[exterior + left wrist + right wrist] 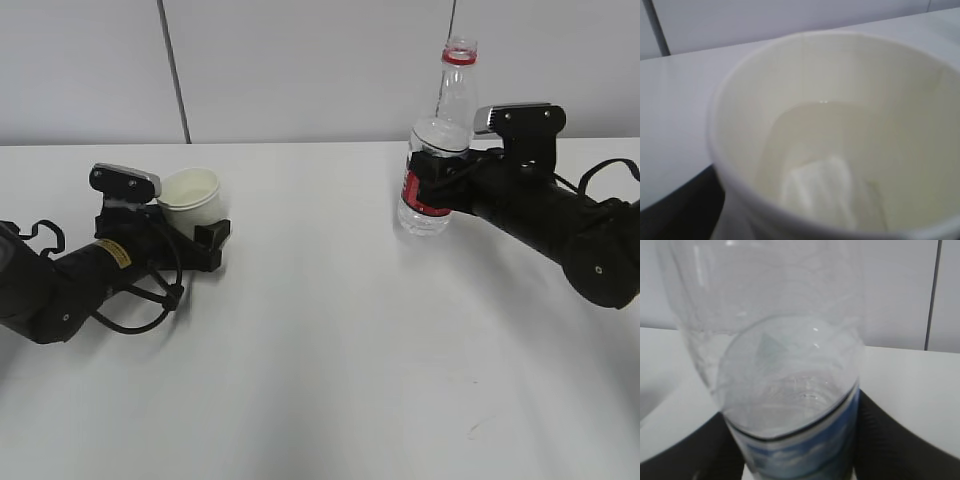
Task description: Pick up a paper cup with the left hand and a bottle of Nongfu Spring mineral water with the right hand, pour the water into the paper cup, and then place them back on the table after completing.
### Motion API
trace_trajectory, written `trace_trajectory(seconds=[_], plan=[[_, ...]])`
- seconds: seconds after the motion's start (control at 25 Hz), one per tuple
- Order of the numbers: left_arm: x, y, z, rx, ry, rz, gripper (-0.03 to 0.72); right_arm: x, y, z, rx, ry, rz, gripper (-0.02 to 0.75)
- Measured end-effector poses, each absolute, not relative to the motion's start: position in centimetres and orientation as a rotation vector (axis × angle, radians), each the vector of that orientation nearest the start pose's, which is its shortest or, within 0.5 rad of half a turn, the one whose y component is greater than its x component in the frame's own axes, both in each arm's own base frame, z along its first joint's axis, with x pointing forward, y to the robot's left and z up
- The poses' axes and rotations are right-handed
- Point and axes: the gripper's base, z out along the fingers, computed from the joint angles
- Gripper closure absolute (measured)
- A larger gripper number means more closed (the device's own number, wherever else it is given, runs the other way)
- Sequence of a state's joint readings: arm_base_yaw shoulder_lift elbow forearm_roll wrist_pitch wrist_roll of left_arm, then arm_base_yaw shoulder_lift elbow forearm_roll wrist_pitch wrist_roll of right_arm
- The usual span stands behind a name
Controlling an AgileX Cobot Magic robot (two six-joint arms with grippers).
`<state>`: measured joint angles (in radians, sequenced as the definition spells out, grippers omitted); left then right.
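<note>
My left gripper (pixel 200 230), on the arm with the yellow label, is open around the white paper cup (pixel 190 192), which is upright and on the table (pixel 320 340). In the left wrist view the cup (pixel 850 100) fills the frame, and clear water (pixel 815 150) lies in its bottom. My right gripper (pixel 432 178) is shut on the Nongfu Spring bottle (pixel 440 130), which is upright with a red label and an open neck. I cannot tell if its base touches the table. In the right wrist view black fingers (pixel 905 440) flank the bottle (pixel 790 355), with water (pixel 790 405) low inside.
A grey wall (pixel 320 70) with a dark vertical seam stands behind the table's far edge. White tabletop lies between the two arms and in front of them.
</note>
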<state>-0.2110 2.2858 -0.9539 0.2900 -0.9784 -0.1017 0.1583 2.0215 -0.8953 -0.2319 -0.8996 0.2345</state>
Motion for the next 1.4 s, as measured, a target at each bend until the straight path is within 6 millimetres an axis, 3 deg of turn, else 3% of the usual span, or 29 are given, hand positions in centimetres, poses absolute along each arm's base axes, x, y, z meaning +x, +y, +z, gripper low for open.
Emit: trace_trajectory(seconds=[0.32, 0.96, 1.12, 1.4], plan=[[38.7, -10.4, 6.4, 0.386, 1.811, -0.344, 0.098, 38.5, 7.8, 13.9, -0.194, 1.728, 0.338, 0.319], [35.4, -10.0, 9.7, 0.388, 1.755, -0.386, 0.098, 38.6, 7.8, 11.3, -0.177, 1.759, 0.347, 0.319], [35.3, -10.0, 10.9, 0.391, 1.733, -0.380, 0.098, 38.7, 7.8, 10.8, -0.168, 1.736, 0.356, 0.319], [35.1, -9.9, 11.2, 0.396, 1.752, -0.370, 0.099, 38.7, 7.8, 10.8, -0.163, 1.733, 0.356, 0.320]])
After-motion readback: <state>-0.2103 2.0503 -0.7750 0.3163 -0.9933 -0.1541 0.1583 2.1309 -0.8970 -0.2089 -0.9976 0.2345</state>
